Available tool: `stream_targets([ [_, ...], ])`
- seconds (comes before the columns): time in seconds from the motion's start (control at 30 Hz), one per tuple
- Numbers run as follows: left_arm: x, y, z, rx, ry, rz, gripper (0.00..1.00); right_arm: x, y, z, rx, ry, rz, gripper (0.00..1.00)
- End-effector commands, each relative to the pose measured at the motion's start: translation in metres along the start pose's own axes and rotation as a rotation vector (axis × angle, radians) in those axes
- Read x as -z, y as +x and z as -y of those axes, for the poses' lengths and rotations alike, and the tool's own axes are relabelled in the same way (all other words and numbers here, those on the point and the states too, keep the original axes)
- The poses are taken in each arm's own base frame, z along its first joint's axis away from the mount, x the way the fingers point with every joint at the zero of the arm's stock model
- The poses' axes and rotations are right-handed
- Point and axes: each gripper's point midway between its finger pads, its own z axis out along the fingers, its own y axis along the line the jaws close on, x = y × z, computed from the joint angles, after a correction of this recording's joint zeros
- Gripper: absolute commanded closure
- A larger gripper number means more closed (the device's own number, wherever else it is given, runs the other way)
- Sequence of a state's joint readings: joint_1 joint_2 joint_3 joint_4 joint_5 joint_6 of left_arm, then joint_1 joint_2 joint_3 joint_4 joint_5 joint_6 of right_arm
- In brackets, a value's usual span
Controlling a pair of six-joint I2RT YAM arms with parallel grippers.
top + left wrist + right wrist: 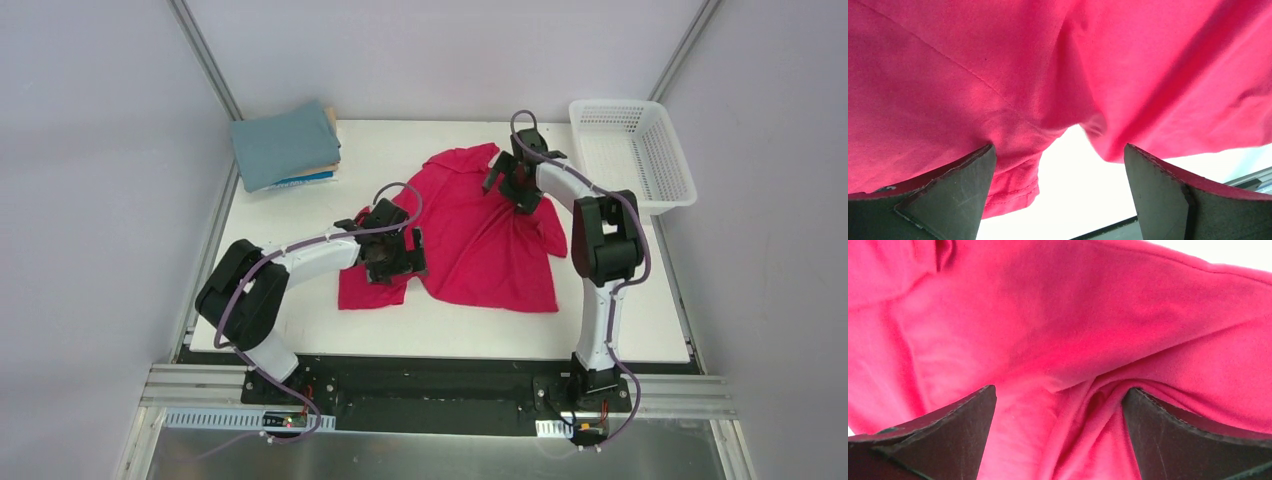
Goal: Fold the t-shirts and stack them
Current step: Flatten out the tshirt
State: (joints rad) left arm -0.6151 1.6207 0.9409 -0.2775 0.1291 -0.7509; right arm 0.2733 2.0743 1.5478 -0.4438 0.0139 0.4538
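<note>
A crimson-pink t-shirt (480, 230) lies spread and creased in the middle of the white table (460, 330). My left gripper (392, 255) hovers open over its left sleeve. In the left wrist view the sleeve hem (1008, 185) and bare table show between the fingers (958, 195) of that gripper (1059, 147). My right gripper (515, 185) stands open over the shirt's far right part. In the right wrist view a bunched fold of pink cloth (1048, 315) fills the gap in the right gripper (1060, 388). At the back left is a stack of folded t-shirts (282, 148), teal-grey on top.
A white mesh basket (635, 150) stands at the table's back right corner. Tan and blue edges (305, 180) peek out under the teal-grey shirt. Metal frame posts rise at both back corners. A black rail runs along the table's near edge.
</note>
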Motion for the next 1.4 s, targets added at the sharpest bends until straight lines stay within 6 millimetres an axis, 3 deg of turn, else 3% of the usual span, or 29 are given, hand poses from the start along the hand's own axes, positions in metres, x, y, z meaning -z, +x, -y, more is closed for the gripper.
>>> stream_targets([
  [0.0, 0.016, -0.018, 0.01, 0.066, 0.005, 0.095, 0.01, -0.003, -0.022, 0.009, 0.079, 0.075, 0.01, 0.0],
  [0.13, 0.051, -0.038, 0.034, -0.036, 0.102, 0.175, 0.01, 0.038, -0.052, 0.005, 0.124, 0.082, 0.131, 0.0],
  [0.23, 0.082, -0.04, 0.028, -0.087, 0.099, 0.235, 0.01, 0.076, -0.061, 0.016, 0.114, 0.105, 0.226, 0.0],
  [0.33, 0.109, -0.036, -0.009, -0.078, -0.017, 0.318, 0.01, 0.121, -0.059, 0.028, 0.06, 0.082, 0.327, 0.01],
  [0.5, 0.137, -0.015, -0.1, 0.108, -0.294, 0.41, 0.01, 0.153, -0.013, 0.068, -0.092, 0.026, 0.391, 0.01],
  [0.63, 0.127, 0.007, -0.139, 0.269, -0.312, 0.343, 0.01, 0.172, 0.017, 0.105, -0.253, 0.004, 0.449, 0.0],
  [0.7, 0.12, 0.015, -0.148, 0.314, -0.317, 0.313, 0.01, 0.174, 0.029, 0.122, -0.302, 0.009, 0.466, 0.0],
  [0.9, 0.093, 0.028, -0.139, 0.324, -0.248, 0.218, 0.07, 0.183, 0.049, 0.162, -0.318, 0.075, 0.534, 0.0],
  [1.3, 0.048, 0.042, -0.147, 0.353, -0.29, 0.09, 0.41, 0.183, 0.062, 0.182, -0.268, 0.194, 0.475, 0.0],
  [1.37, 0.041, 0.043, -0.145, 0.345, -0.283, 0.07, 0.51, 0.184, 0.064, 0.184, -0.27, 0.207, 0.468, 0.01],
])
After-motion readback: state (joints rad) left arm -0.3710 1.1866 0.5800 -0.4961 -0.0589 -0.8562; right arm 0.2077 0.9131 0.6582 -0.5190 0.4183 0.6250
